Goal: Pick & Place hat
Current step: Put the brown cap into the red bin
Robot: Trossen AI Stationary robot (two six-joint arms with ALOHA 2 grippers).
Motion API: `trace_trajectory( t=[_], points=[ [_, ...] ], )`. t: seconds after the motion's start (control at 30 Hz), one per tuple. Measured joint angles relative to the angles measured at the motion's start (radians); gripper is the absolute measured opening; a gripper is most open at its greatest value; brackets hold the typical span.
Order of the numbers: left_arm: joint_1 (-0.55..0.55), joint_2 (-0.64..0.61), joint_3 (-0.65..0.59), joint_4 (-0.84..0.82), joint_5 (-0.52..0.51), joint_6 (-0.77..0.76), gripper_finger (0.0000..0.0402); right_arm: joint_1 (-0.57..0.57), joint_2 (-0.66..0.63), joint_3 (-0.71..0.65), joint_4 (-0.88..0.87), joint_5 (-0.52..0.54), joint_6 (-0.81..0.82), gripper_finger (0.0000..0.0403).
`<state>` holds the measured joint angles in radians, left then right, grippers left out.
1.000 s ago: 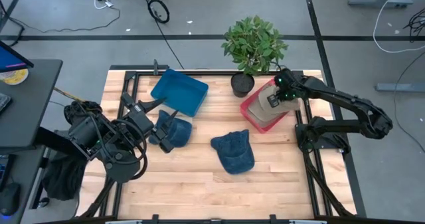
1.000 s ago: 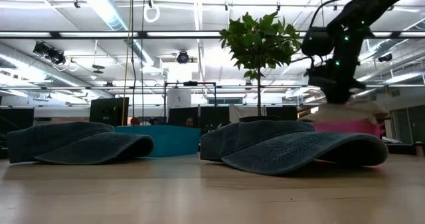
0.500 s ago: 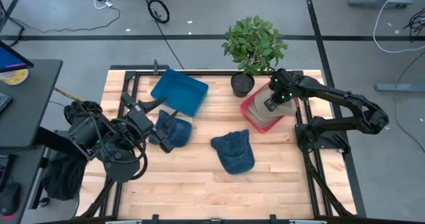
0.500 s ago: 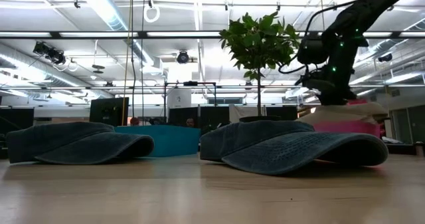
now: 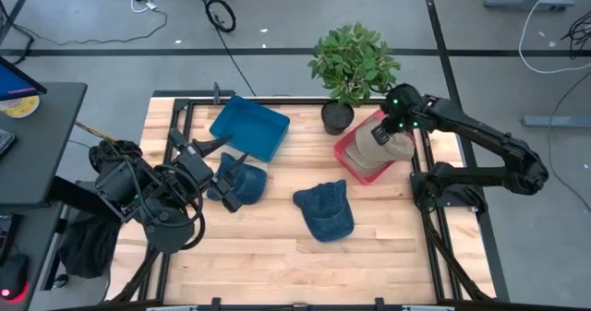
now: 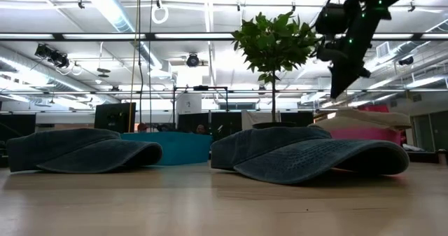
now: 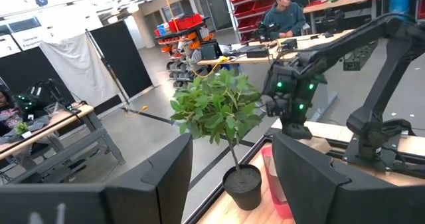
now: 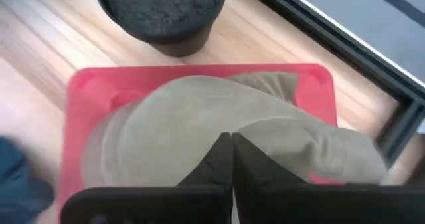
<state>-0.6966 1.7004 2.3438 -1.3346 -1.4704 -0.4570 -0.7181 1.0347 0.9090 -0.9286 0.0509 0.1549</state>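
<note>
The 2 tan hats lie in the red bin (image 5: 349, 154) at the upper right of the high view, the upper one's brim hanging over the bin's right edge. The right gripper (image 5: 389, 129) hangs just above them, fingers pressed together and holding nothing; its wrist view shows the 2 closed fingertips (image 8: 231, 151) over the upper hat's crown (image 8: 199, 127). The potted plant (image 5: 352, 64) stands just beside the bin's upper-left corner, crowding that side. The left gripper (image 5: 228, 146) waits at the left of the table, fingers spread apart, empty, above a blue hat (image 5: 238, 182). I count 4 hats: 2 tan, 2 blue, the second blue one (image 5: 325, 209) at centre. There are 2 bins, 1 red and 1 blue bin (image 5: 249, 125). The bare wooden table (image 5: 259, 256) along the lower half of the frame is open room
</note>
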Motion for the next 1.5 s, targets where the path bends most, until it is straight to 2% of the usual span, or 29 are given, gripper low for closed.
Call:
trace_trajectory(
  t=[0.17, 0.33, 0.4, 0.57, 0.8, 1.0, 1.1, 1.5],
  points=[
    [0.0, 0.0, 0.0, 0.0, 0.0, 0.023, 0.0211, 0.0, -0.003, 0.08, -0.18, -0.081, 0.142, 0.0],
    [0.0, 0.0, 0.0, 0.0, 0.0, 0.024, 0.021, 0.0, -0.006, 0.085, -0.307, -0.164, 0.236, 0.0],
    [0.0, 0.0, 0.0, 0.002, 0.0, 0.024, 0.021, 0.001, -0.006, 0.085, -0.366, -0.15, 0.25, 0.0],
    [0.0, 0.0, 0.0, 0.003, 0.0, 0.024, 0.021, 0.0, -0.005, 0.083, -0.478, -0.039, 0.244, 0.0],
    [0.0, 0.0, 0.0, 0.011, 0.0, 0.025, 0.021, -0.001, 0.013, -0.032, -0.449, -0.035, 0.229, 0.0],
    [0.0, 0.0, 0.0, 0.045, 0.0, 0.026, 0.021, -0.001, 0.02, -0.166, -0.351, -0.032, 0.23, 0.0],
    [0.0, 0.0, 0.0, 0.052, 0.0, 0.026, 0.021, -0.001, 0.02, -0.201, -0.31, 0.011, 0.254, 0.0],
    [0.0, 0.0, 0.0, 0.068, 0.0, 0.025, 0.021, -0.001, 0.02, -0.154, -0.186, 0.118, 0.23, 0.0]
  ],
)
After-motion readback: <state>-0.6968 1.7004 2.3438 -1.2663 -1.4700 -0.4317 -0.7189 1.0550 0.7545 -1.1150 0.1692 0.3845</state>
